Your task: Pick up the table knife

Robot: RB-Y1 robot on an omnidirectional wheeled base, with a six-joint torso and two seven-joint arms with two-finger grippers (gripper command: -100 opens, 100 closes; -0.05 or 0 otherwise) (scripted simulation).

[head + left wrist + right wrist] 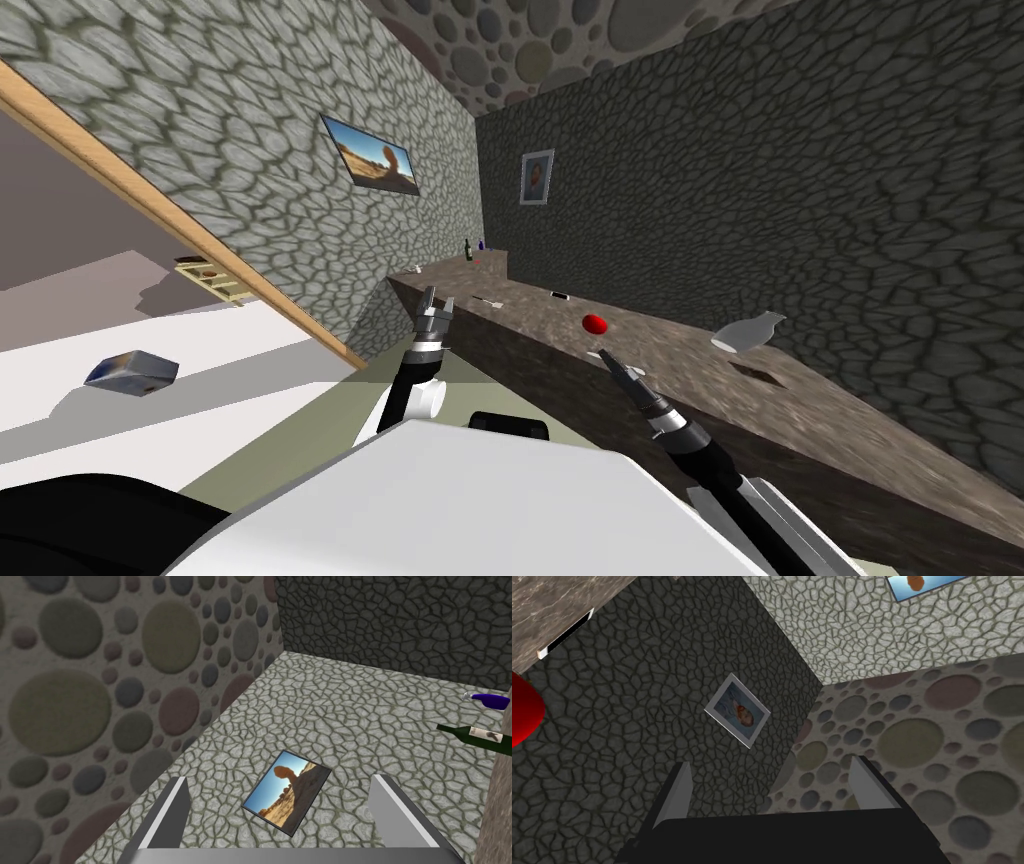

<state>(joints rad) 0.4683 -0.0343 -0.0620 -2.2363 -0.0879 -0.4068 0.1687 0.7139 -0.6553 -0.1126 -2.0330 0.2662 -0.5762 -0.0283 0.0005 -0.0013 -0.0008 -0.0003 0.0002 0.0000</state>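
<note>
Head view: the knife lies on the counter, at the tip of my right gripper; my right gripper is near a red ball. Left wrist: jaws spread, empty. Right wrist: jaws spread, empty too.

The counter is mottled brown, the round object red, the spray bottle blue, the wine bottle dark green.

Brown counter bearing a red round object, a pale vase on its side, a green bottle
</note>
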